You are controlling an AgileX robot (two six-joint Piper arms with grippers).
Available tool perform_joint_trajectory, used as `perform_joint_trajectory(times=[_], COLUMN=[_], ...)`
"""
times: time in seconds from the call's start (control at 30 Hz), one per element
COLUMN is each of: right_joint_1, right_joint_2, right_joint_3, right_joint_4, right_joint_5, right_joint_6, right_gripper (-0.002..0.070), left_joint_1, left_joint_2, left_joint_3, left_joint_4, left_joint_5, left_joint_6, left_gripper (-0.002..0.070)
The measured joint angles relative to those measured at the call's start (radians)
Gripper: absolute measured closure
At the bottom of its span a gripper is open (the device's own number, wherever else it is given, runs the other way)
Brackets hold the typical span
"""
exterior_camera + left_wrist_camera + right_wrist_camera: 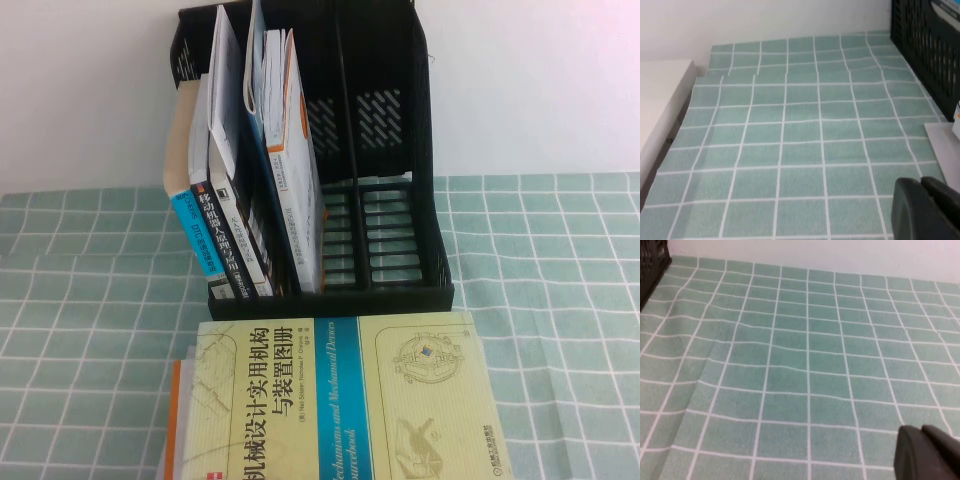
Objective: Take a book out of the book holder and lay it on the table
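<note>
Since neither arm shows in the high view, placement relies on wrist views: left gripper [927, 207] hovers over the checked cloth [800, 140] near the book holder [330, 170]; right gripper [927, 452] hovers over bare cloth, well apart from it. Finger state of both: closed, empty. Yellow book [340, 400] already lies flat in front of the holder, on other books. Risk: leaning books [240, 200] in the left slots could topple if one is pulled. Yellow book's lower part is cut off.
</note>
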Motion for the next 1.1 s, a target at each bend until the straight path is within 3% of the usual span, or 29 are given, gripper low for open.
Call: perform_joint_trajectory(times=[0.3,0.73,1.1], right_joint_1=[0.000,0.000,0.000], right_joint_2=[0.000,0.000,0.000], right_joint_3=[0.000,0.000,0.000], right_joint_4=[0.000,-0.002,0.002], right_joint_5=[-0.076,-0.413,-0.446], right_joint_6=[0.000,-0.004,-0.004], right_gripper=[0.0678,0.0678,0.0678], left_joint_1=[0.000,0.000,0.000], left_joint_2=[0.000,0.000,0.000], left_joint_3=[0.001,0.002,0.003], left_joint_4=[0.000,0.007,0.051], left_joint_5=[-0.119,-0.355,-0.621], left_joint_6=[0.003,0.003,0.029], left_gripper=[0.0678,0.0678,0.0678])
